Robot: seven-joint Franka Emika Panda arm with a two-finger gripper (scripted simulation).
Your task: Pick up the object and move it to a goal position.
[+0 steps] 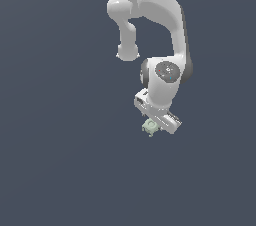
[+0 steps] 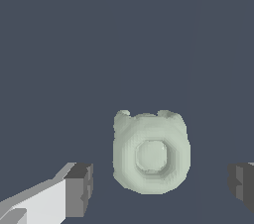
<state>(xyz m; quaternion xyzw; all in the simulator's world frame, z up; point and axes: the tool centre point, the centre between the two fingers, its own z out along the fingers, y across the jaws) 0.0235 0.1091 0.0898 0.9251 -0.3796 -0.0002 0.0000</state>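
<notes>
In the wrist view, both dark finger pads stand clear of the object [image 2: 150,152], which lies between the spread fingers with a gap on each side. The gripper [image 2: 161,188] is released above it, gripping nothing. By my reading, approach is not done; coming down to the object, closing, lifting and carrying to the goal remain.

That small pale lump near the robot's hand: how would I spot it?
Follow the white arm down to its gripper. Just beneath sits the object, also seen between the open fingers from the wrist. It is the only grey-green piece, squarish with a ringed centre.
</notes>
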